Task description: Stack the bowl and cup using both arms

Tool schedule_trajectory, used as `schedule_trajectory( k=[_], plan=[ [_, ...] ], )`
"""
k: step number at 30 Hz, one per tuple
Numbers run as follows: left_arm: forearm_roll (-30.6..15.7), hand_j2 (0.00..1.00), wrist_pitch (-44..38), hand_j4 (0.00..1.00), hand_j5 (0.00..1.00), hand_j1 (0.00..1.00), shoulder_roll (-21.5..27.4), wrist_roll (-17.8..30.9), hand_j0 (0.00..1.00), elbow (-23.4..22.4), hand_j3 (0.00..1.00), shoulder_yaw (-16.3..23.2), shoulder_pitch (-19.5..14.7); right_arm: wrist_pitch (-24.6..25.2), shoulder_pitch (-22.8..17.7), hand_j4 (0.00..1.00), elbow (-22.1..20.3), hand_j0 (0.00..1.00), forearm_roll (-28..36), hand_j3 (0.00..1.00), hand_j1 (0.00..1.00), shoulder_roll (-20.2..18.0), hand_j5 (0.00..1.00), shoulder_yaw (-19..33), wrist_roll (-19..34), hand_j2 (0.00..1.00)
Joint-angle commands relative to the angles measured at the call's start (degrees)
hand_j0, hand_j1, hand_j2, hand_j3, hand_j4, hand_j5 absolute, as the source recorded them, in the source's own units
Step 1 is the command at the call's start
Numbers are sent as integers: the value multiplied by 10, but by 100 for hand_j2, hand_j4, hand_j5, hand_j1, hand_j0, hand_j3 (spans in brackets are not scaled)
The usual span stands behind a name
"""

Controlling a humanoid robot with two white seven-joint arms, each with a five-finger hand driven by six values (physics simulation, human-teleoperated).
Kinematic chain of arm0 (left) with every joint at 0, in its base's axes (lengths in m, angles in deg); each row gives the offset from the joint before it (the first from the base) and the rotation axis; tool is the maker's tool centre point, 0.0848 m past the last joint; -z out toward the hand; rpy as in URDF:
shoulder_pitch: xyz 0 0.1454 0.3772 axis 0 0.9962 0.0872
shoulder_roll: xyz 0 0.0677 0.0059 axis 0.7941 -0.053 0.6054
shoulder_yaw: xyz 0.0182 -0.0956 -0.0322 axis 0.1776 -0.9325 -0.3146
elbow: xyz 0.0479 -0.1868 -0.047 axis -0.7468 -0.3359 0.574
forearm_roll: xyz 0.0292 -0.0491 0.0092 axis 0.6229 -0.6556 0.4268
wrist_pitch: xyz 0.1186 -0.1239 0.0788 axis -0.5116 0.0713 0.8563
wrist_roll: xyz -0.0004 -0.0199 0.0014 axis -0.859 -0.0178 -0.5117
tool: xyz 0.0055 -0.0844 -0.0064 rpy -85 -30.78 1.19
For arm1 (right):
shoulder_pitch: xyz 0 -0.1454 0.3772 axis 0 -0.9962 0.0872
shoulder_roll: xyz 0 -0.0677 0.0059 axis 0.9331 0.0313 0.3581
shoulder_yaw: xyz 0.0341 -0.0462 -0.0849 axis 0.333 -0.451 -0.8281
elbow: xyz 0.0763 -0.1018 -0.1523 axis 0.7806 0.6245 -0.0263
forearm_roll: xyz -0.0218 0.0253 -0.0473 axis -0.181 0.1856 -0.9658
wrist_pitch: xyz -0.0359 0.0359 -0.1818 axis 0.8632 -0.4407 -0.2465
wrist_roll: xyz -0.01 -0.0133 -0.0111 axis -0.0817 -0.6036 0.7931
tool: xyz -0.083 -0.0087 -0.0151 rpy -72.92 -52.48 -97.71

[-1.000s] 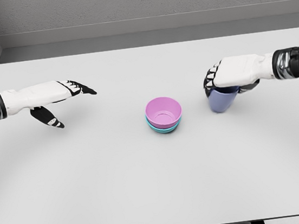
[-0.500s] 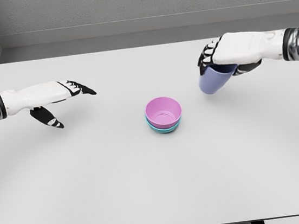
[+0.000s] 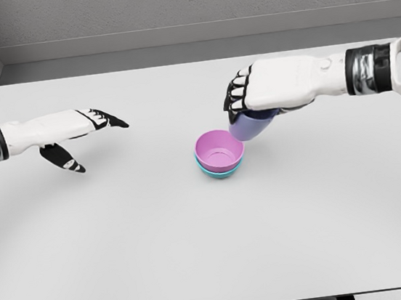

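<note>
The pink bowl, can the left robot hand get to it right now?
Probably yes. The left robot hand is open, with bare table between it and the pink bowl, though the right robot hand holds the cup above its rim.

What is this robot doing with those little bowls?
The right hand grips a lilac cup and holds it, tilted, just beside the pink bowl, which sits nested in a teal bowl at the middle of the white table. The left hand hovers open off to the side, holding nothing.
</note>
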Motion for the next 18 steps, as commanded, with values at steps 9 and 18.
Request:
schedule_trajectory(
  k=[9, 18],
  plan=[
    [-4, 100, -1, 100, 100, 100, -1, 0, 100, 0, 100, 0, 0, 2, 24, 62, -32, 62, 3, 62, 62, 36, 62, -50, 0, 62],
    [-4, 100, -1, 100, 100, 100, -1, 0, 100, 0, 100, 0, 0, 2, 24, 64, -24, 64, 1, 64, 64, 50, 64, -62, 0, 64]
  ],
)
